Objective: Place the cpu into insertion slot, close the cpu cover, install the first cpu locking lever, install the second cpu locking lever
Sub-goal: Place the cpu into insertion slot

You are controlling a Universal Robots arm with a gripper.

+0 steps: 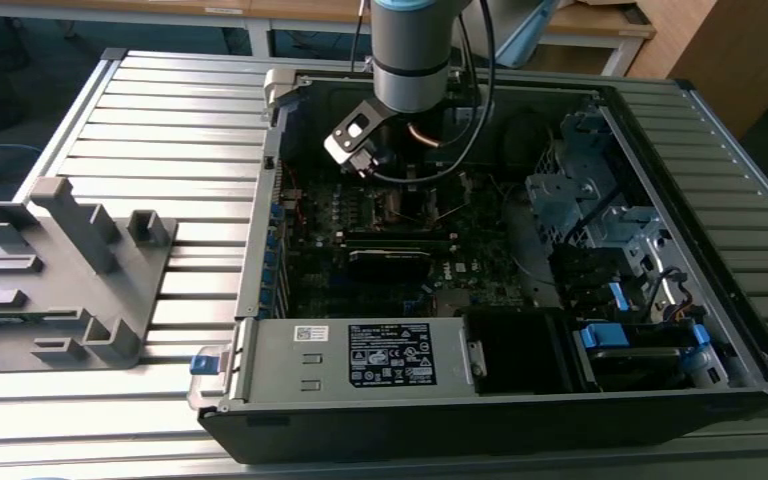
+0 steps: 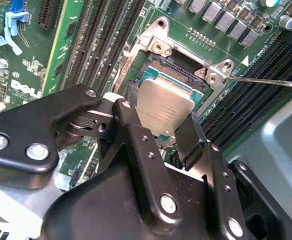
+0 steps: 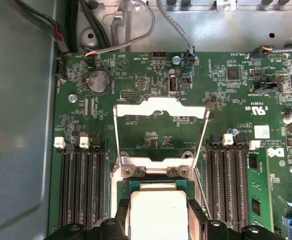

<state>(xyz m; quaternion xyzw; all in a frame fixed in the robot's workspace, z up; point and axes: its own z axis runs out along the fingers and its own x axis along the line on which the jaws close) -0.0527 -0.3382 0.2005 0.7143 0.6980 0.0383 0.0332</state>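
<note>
The cpu, a small square chip with a dull grey top, sits between my gripper's black fingers directly over the insertion slot on the green motherboard. My gripper is shut on the chip's two opposite edges. The first wrist view has the same chip in my gripper. Beyond it the cpu cover, a shiny silver frame, stands swung open on its hinge. A thin locking lever sticks out free beside the slot. In the exterior view my gripper reaches down into the open case.
Black memory slots flank the socket on both sides. Cables run along the case wall behind the board. In the exterior view, drive cages fill the case's right, a power supply the front, and a grey fixture stands on the left of the table.
</note>
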